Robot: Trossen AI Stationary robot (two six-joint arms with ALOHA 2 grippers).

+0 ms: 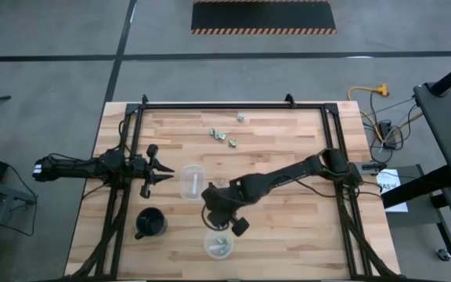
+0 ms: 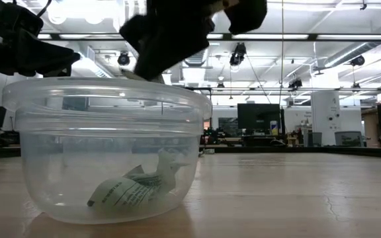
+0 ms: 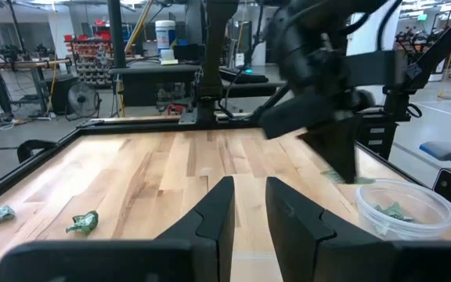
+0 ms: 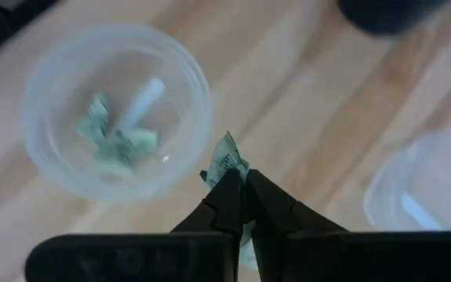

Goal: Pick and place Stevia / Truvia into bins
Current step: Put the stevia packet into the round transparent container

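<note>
The round clear bin [image 1: 219,244] stands near the table's near edge and holds several green-white packets [image 4: 112,141] [image 2: 134,188]. The squarish clear bin [image 1: 192,182] stands farther in, toward the table's middle. My right gripper [image 1: 224,225] hangs just above the round bin's rim, shut on one packet [image 4: 227,163]. Four loose packets [image 1: 216,133] [image 1: 231,142] [image 1: 240,117] lie flat on the far part of the table. My left gripper [image 3: 249,207] waits at the table's left, open, pointing toward the bins. My right gripper pinches one crumpled pale green packet between its two fingers, coming from above and pointing down. The packet's free end [image 4: 225,157] sticks out past the fingertips [image 4: 233,188]. It is lifted clear, higher than the round bin's rim [image 4: 202,129] and just outside it.
A black mug [image 1: 150,223] stands left of the round bin, near the left arm. A black metal frame [image 1: 233,105] runs along the table's far edge and both sides. Bare wood lies to the right of the round bin.
</note>
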